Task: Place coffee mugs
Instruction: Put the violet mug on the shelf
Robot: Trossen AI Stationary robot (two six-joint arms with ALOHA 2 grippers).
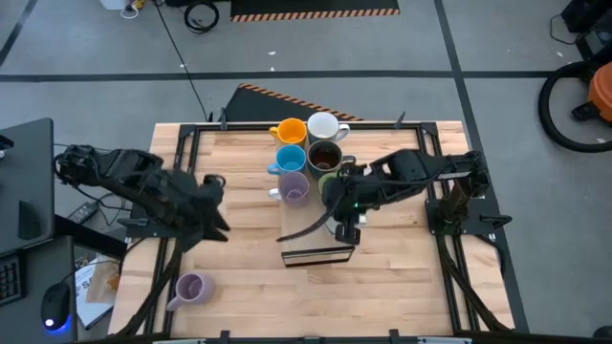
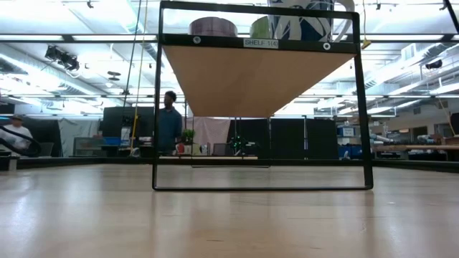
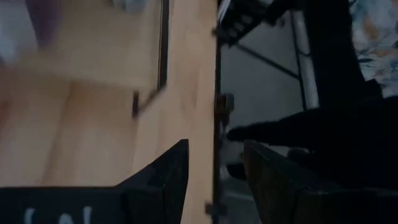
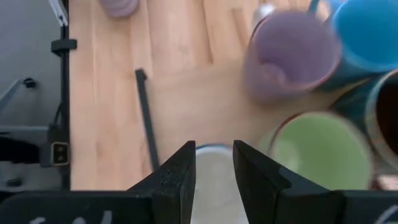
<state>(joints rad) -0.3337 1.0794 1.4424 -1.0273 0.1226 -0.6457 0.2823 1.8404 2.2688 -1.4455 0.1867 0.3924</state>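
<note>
Several mugs stand in two rows on a raised wooden shelf (image 2: 258, 72): orange (image 1: 289, 131), white (image 1: 325, 126), blue (image 1: 291, 158), dark brown (image 1: 325, 155), lavender (image 1: 294, 188) and green (image 4: 317, 152). At the rows' near end stands another white mug (image 4: 214, 186). My right gripper (image 4: 214, 165) hovers open above it, and the mug's rim shows through the gap between the fingers. A second lavender mug (image 1: 191, 289) rests on the table at the near left. My left gripper (image 3: 214, 180) is open over the table's left part (image 1: 218, 205), holding nothing.
The shelf's black frame (image 2: 156, 107) stands on the table, its near bar (image 1: 316, 256) just before my right gripper. Bare wood lies near and to the right of the shelf. A person (image 2: 169, 122) stands in the room far behind the table.
</note>
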